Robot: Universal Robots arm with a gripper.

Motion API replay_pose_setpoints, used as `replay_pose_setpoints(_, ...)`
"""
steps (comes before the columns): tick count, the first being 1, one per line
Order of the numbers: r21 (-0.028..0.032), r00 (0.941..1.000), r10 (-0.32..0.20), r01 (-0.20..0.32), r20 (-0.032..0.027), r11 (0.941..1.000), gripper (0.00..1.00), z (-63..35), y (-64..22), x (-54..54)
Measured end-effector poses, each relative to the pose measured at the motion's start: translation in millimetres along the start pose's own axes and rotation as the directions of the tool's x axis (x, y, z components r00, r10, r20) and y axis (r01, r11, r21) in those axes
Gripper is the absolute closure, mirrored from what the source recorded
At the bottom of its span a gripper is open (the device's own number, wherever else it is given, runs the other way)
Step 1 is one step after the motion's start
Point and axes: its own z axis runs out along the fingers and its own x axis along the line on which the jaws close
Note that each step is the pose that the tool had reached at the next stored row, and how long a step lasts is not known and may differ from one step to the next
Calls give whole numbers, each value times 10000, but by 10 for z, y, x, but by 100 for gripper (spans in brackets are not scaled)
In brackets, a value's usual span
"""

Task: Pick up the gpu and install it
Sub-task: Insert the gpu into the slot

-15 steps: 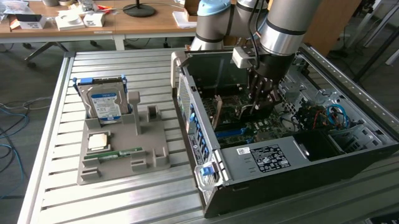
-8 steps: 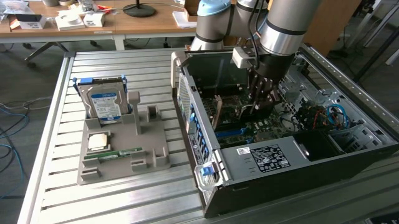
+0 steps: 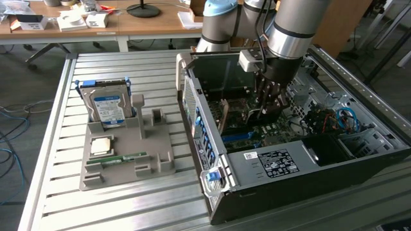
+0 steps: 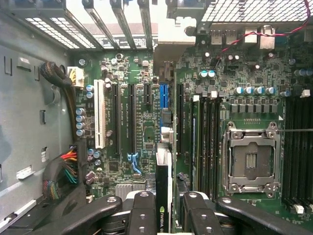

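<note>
Wooden desks (image 3: 147,21) strewn with small boxes are seen at the back, and a slatted metal table (image 3: 128,202) fills the foreground. On the exterior view's left, a grey tray (image 3: 122,168) is set on the table, with a blue-labelled hard drive (image 3: 109,108) stood upright at its far end and a green memory stick (image 3: 119,158) laid flat near its front. Beside it, on the exterior view's right, an open computer case (image 3: 289,178) is laid on its side with its motherboard (image 4: 132,73) exposed.

Inside the case, a bundle of coloured cables (image 4: 63,166) is seen along one wall, and the bare processor socket (image 4: 250,161) is flanked by memory slots. The graphics card (image 4: 162,186) is held edge-on above the motherboard, in line with a short blue slot (image 4: 164,95) among the long black expansion slots. It is clamped between the fingers of the gripper (image 4: 166,208), which are closed against its two faces. Whether the card's edge touches the board cannot be told. The arm (image 3: 289,24) is reached down from above into the case, its wrist held close to vertical and the gripper pointed straight at the board.
</note>
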Motion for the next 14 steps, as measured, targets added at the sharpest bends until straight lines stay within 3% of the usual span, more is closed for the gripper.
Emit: replay_pose_setpoints(14,8,10000,1,-1,4,10000,74,30,40,1)
